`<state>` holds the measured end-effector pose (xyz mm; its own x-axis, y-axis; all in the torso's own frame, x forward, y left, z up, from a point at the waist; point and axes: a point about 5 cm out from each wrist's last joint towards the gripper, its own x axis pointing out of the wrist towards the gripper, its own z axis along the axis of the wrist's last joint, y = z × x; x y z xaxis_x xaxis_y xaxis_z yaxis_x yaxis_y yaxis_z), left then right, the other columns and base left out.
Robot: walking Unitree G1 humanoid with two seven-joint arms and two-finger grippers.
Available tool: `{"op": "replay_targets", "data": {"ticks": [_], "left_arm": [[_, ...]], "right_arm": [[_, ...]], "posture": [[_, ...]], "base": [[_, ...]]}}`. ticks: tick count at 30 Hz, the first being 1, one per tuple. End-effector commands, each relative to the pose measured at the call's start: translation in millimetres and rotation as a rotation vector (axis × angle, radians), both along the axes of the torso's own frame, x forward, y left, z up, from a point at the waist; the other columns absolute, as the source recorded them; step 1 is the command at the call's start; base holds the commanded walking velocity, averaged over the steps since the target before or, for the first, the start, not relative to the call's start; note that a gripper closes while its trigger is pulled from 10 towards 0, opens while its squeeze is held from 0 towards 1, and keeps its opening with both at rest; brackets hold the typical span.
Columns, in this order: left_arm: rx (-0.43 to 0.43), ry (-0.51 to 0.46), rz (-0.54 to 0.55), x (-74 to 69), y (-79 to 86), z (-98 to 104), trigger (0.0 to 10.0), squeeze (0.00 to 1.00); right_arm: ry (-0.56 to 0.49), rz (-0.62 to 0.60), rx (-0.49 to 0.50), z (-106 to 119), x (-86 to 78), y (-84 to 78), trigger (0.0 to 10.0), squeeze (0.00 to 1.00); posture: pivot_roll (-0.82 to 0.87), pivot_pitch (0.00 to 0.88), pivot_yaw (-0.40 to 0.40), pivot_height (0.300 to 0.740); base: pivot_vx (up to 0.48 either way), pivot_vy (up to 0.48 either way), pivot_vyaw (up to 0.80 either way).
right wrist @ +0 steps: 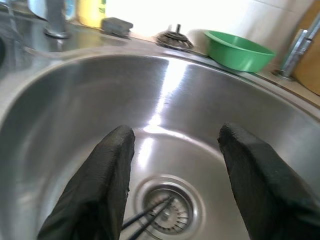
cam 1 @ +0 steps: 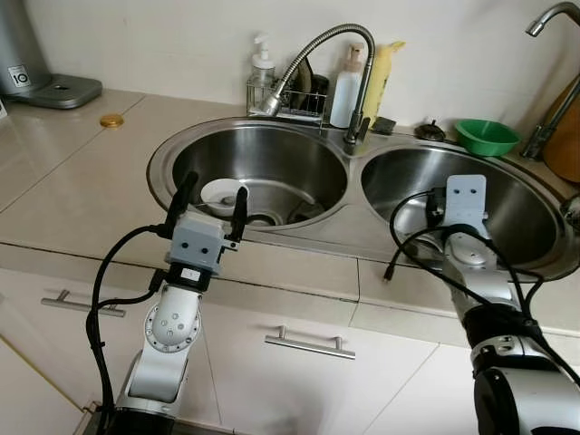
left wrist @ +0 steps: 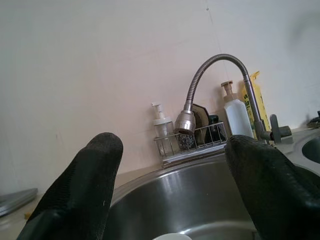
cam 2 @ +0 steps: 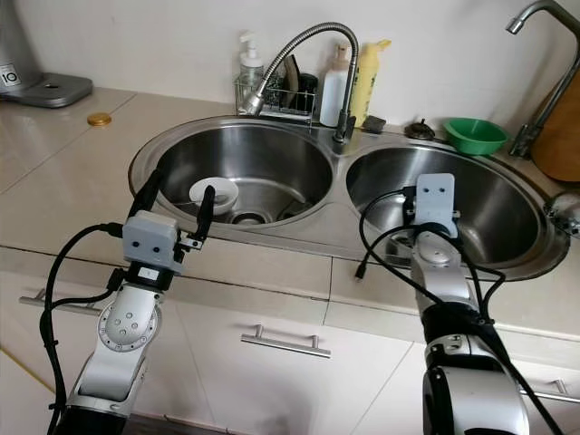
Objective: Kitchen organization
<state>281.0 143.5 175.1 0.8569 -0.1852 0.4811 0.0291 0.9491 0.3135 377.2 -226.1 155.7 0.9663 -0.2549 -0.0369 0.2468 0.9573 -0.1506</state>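
Note:
A double steel sink (cam 1: 349, 168) is set in the beige counter. In the left basin a white dish (cam 1: 220, 194) lies near the drain. My left gripper (cam 1: 215, 186) stands open at that basin's front rim, its fingers pointing up over the dish and holding nothing. My right gripper (right wrist: 176, 134) is open and reaches down into the right basin, hidden in the eye views behind its wrist block (cam 1: 465, 199). Below it, thin dark chopsticks (right wrist: 147, 217) lie across the drain strainer (right wrist: 165, 210). A green bowl (cam 1: 487, 136) sits on the ledge behind the right basin.
A flexible faucet (cam 1: 326, 41) arches over the left basin. Behind it are a wire rack (cam 1: 294, 100), a soap pump (cam 1: 263, 68) and bottles (cam 1: 362, 82). A gold cap (cam 1: 111, 120) and a grey appliance (cam 1: 41, 68) stand far left; a wooden board (cam 1: 566, 136) far right.

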Motion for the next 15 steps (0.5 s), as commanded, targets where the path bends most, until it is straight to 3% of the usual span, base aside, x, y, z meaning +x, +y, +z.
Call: {"op": "replay_targets", "data": {"ticks": [1,8,9,10,15], "left_arm": [[-0.017,0.011,-0.014,-0.1,-1.9,0,10.0,0.0],[-0.029,-0.013,-0.031,-1.2,-3.3,5,10.0,0.0],[-0.042,-0.022,-0.032,-1.4,-3.3,7,10.0,0.0],[-0.049,-0.037,-0.036,-1.4,-4.1,11,10.0,0.0],[-0.053,-0.052,-0.041,-1.1,-4.6,15,10.0,0.0]], "right_arm": [[-0.084,0.038,0.038,11,0.1,5.0,10.0,1.0],[-0.271,0.15,0.084,33,-2.4,24.3,10.0,1.0],[-0.294,0.173,0.094,36,-3.2,28.3,10.0,0.55],[-0.33,0.21,0.082,40,-5.1,35.8,10.0,0.0],[-0.428,0.285,0.043,52,-11.8,54.1,10.0,0.0]], "posture": [[0.04,0.0,-0.066,0.74],[0.04,0.0,-0.067,0.74],[0.04,0.0,-0.068,0.74],[0.04,0.0,-0.069,0.74],[0.05,0.0,-0.067,0.74]], "base": [[0.0,0.0,0.0],[0.0,0.08,0.0],[0.0,0.48,0.0],[0.0,0.48,0.0],[0.0,0.48,0.0]]}}
